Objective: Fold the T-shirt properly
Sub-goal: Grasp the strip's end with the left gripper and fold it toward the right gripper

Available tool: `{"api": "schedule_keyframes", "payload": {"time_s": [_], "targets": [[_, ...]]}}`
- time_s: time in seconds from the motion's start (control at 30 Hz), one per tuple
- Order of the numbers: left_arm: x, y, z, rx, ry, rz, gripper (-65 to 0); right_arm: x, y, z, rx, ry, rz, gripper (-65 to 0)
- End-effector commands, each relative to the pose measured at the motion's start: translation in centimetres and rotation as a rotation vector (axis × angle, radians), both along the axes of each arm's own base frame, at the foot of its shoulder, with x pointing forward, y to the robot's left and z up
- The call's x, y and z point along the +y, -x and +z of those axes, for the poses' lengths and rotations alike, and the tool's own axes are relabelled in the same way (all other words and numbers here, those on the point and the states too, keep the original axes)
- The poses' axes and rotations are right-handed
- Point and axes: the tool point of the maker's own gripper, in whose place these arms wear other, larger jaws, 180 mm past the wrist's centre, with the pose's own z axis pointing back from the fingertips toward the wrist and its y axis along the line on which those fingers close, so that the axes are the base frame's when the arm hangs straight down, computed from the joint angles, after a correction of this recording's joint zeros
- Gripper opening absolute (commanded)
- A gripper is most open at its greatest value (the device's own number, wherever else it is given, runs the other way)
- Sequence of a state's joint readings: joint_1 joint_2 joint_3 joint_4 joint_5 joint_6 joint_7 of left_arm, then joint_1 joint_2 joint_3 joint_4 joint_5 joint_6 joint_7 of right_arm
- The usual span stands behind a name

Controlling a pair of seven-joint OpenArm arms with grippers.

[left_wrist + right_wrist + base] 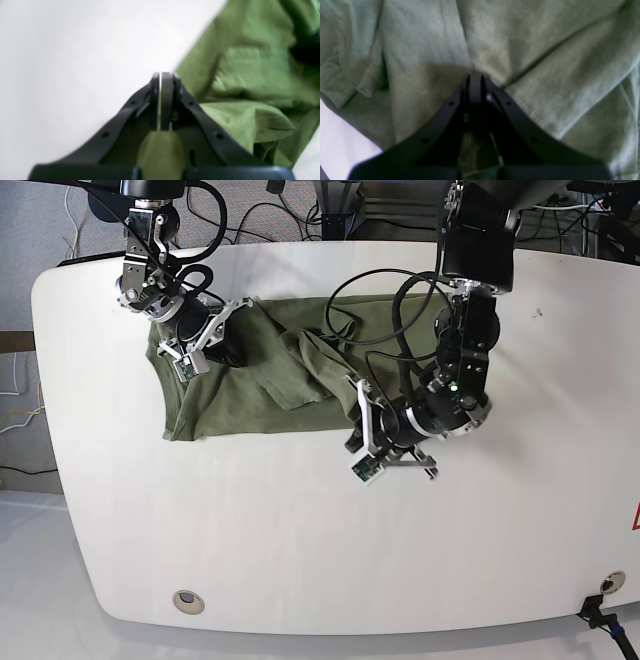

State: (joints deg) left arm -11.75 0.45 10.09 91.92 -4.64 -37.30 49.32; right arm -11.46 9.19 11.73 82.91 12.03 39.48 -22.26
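Shirt [250,380] lies rumpled on the white worktop [300,550], bunched between both arms. Left tool [163,100] is pinched together on a strip of cloth at the shirt's edge, likely to drag it flat. Right tool [475,85] clamps a fold at the opposite end, anchoring it.

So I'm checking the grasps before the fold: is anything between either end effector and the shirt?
Nothing visible. The left end effector and the right end effector are both shut directly on the shirt.
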Motion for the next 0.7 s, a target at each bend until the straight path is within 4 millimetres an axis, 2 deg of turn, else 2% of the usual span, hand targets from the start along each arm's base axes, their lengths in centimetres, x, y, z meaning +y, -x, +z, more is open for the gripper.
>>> {"api": "schedule_keyframes", "payload": {"time_s": [0.0,0.1,0.2,0.3,0.4,0.53,0.67], "targets": [[0.3,-0.9,3.5,-0.103,0.045,0.020,-65.0,-1.2,3.4,-3.5,0.173,0.145,0.061,-65.0],[1.6,0.5,2.9,-0.101,0.030,0.044,-65.0,-1.2,3.4,-3.5,0.173,0.145,0.061,-65.0],[4.0,3.1,0.2,-0.045,-0.042,0.043,-65.0,-1.1,3.4,-3.4,0.171,0.138,0.059,-65.0],[4.3,5.2,-2.4,0.036,-0.049,0.045,-65.0,-1.1,3.3,-3.4,0.169,0.137,0.059,-65.0],[4.2,6.2,-4.6,0.105,-0.046,0.048,-65.0,-1.0,3.3,-3.4,0.168,0.134,0.058,-65.0],[0.4,6.5,-6.1,0.141,0.070,0.014,-65.0,-0.3,3.3,-3.4,0.168,0.123,0.058,-65.0],[-4.9,5.6,-6.1,0.164,0.130,-0.079,-65.0,-0.2,2.8,-2.6,0.141,0.130,0.062,-65.0]]}}
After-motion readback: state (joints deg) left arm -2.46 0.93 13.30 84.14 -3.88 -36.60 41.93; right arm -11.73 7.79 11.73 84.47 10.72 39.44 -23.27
